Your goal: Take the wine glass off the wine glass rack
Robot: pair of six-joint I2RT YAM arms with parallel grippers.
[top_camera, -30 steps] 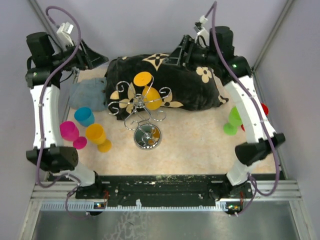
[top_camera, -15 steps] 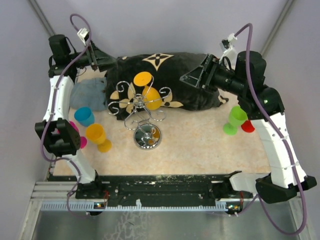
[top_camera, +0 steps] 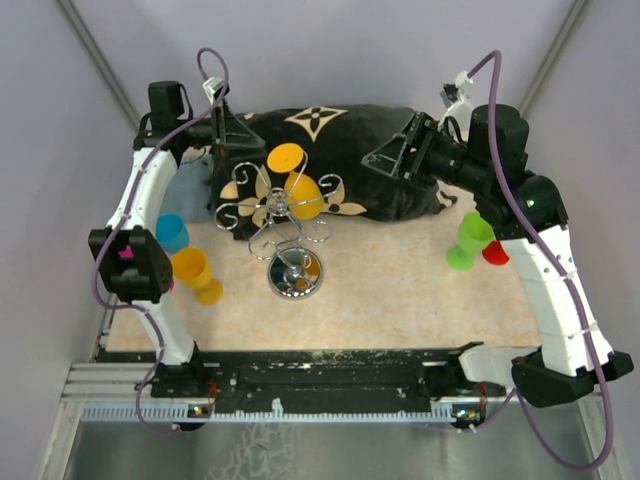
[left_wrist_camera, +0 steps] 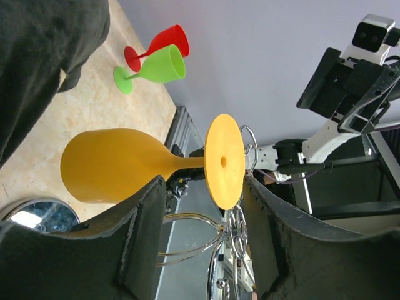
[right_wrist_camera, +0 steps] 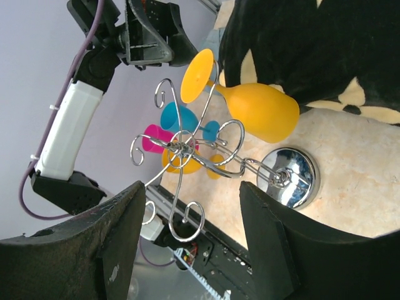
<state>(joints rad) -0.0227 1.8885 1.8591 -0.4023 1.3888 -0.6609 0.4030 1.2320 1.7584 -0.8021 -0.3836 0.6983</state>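
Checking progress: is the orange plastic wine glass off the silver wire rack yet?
No, the orange wine glass hangs foot-up on the silver wire rack.

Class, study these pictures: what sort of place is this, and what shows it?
Probably a robotics lab test cell: two arms bolted to a metal rail, plain grey walls boxing in the table, and a wine glass rack staged among bright glasses.

Six glasses are counted: two orange (top_camera: 303, 195), one blue (top_camera: 170, 232), one pink (right_wrist_camera: 152, 135), one green (top_camera: 468, 238), one red (top_camera: 496, 252). One rack (top_camera: 285, 215) is seen.
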